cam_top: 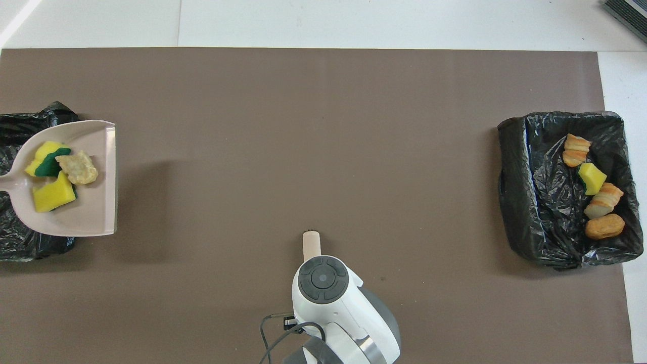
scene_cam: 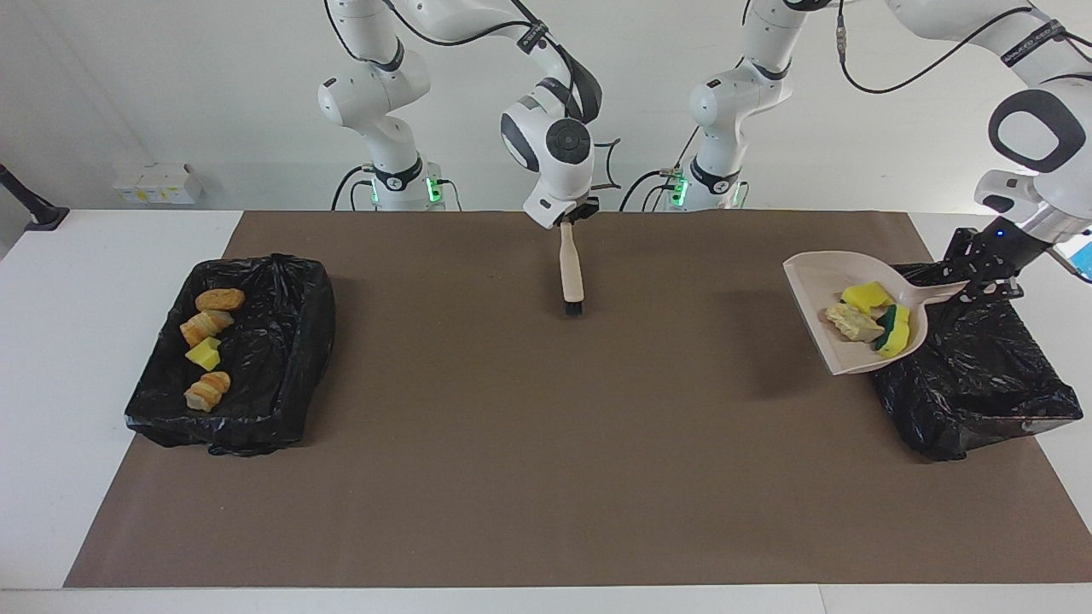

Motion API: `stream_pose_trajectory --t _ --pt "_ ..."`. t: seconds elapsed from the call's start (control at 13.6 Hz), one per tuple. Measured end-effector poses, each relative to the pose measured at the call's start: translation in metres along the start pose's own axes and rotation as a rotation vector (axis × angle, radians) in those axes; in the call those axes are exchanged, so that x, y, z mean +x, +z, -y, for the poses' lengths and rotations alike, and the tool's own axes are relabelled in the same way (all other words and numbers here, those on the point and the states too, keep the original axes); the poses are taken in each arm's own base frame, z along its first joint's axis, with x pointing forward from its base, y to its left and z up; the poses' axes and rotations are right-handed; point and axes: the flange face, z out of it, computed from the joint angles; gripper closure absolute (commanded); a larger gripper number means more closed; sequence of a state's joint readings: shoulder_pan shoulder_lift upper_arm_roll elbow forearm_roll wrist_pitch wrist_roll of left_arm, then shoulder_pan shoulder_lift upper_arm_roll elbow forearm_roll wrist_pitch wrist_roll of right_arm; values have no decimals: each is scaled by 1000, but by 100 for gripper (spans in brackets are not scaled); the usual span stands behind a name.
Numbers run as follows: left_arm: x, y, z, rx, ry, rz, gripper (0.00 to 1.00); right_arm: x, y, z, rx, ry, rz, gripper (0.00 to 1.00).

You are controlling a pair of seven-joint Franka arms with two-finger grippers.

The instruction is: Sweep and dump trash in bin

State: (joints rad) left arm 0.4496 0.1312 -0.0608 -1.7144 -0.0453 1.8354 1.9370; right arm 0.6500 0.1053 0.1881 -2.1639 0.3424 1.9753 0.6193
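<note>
In the facing view you have the left claw [scene_cam: 981,277] clamped on the handle of the beige dustpan [scene_cam: 823,281], which it holds raised and tilted over the edge of the black-lined bin [scene_cam: 981,384] at the left arm's end of the bench [scene_cam: 51,358]. In the pan lie two yellow green-backed sponge blocks [scene_cam: 868,297] and one pale yellow chip [scene_cam: 851,321], bunched near the handle end. Your right claw [scene_cam: 573,220] grips the top of the beige brush [scene_cam: 570,269], which hangs upright, black bristles down, over the brown mat [scene_cam: 546,443] near the robots. The second black-lined bin [scene_cam: 273,358], at the right arm's end, contains three bread rolls [scene_cam: 220,299] and a yellow sponge block [scene_cam: 203,353].

In the overhead view you see the dustpan [cam_top: 86,217] over the rim of the bin [cam_top: 20,242] at the left arm's end, with its sponge blocks [cam_top: 53,194] and chip [cam_top: 78,169] inside; the left claw is out of view. The right arm's wrist covers its claw, and only the tip of the brush [cam_top: 311,242] shows. The other bin [cam_top: 525,202] holds the rolls [cam_top: 604,226] and sponge block [cam_top: 591,177].
</note>
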Motion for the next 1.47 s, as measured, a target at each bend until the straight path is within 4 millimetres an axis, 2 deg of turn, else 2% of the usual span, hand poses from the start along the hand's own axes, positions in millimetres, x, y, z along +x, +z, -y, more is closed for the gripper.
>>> stream_pose_trajectory --t 0.22,0.37,0.44,0.52,0.59,0.66,0.74,0.81,1.11,1.25,1.47 --pt "-48 -21 -1 32 -41 64 100 4 6 -8 -1 17 3 97" --pt "-68 -32 7 39 -41 135 100 5 6 -8 0 19 3 88" --pt "-73 -35 12 42 -26 184 100 5 6 -8 2 20 3 80" --pt "-76 -37 18 52 -8 238 100 5 6 -8 4 21 4 62" --pt "-80 -40 23 69 16 303 100 5 5 -8 5 21 3 55" --pt "-84 -43 28 85 42 372 100 5 5 -8 7 21 0 38" --pt "-87 -46 32 98 69 442 100 6 5 -7 10 21 -5 10" --pt "-90 -49 35 107 90 503 100 6 4 -7 14 21 -11 0" --pt "-93 -61 38 100 138 671 100 11 1 -5 32 22 -34 0" --pt "-85 -73 41 66 194 803 100 19 -4 -6 47 33 -46 0" --pt "-63 -84 42 36 204 991 100 58 -30 -19 72 66 -103 0"
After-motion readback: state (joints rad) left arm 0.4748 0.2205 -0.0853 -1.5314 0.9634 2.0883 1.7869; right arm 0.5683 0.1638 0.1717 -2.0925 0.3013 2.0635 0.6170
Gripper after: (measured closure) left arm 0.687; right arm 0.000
